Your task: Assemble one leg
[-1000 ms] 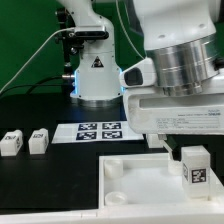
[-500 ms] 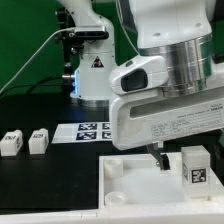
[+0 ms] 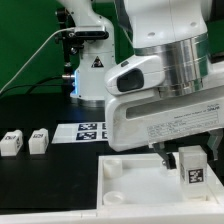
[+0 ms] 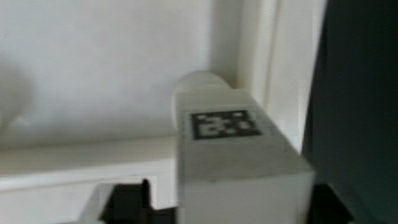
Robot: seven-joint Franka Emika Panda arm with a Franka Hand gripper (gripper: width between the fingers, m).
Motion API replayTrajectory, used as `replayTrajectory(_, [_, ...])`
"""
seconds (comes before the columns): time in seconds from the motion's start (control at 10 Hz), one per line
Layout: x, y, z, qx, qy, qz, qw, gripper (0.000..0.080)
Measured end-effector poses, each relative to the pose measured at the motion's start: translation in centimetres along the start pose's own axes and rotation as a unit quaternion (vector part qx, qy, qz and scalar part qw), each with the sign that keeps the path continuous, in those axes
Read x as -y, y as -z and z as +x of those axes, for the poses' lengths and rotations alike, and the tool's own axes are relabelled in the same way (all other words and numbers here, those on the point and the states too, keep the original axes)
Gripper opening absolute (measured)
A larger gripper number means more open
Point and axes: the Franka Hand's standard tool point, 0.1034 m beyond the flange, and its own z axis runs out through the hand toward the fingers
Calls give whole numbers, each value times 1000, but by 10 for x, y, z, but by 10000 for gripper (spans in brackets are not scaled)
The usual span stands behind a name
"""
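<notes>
Looks like the grab step: the hand (image 3: 187, 158) sits spread around the leg (image 3: 192, 172), gripping nothing yet. The leg's upright on the white panel (image 3: 135, 178). Next it should squeeze squarely, then twist the leg to screw it into the panel.

Hidden and cut-off parts

In the exterior view the arm (image 3: 165, 70) covers the exterior view's right end of the marker board (image 3: 90, 131), but the pincer's jaws can be seen standing open around the leg. The panel (image 3: 130, 185) runs off the lower edge. The wrist view is blurred, and the picture's edge cuts off the leg (image 4: 231, 150).
</notes>
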Motion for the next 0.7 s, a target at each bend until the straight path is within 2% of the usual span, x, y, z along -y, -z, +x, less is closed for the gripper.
replayTrajectory(0.1, [0,0,0,0,-51,0,999,298])
replayTrajectory(0.4, [0,0,0,-1,-198,0,980,298])
replayTrajectory(0.6, [3,-2,-1,-3,-351,0,936,298])
replayTrajectory(0.7, [3,-3,-2,-3,-434,2,901,298])
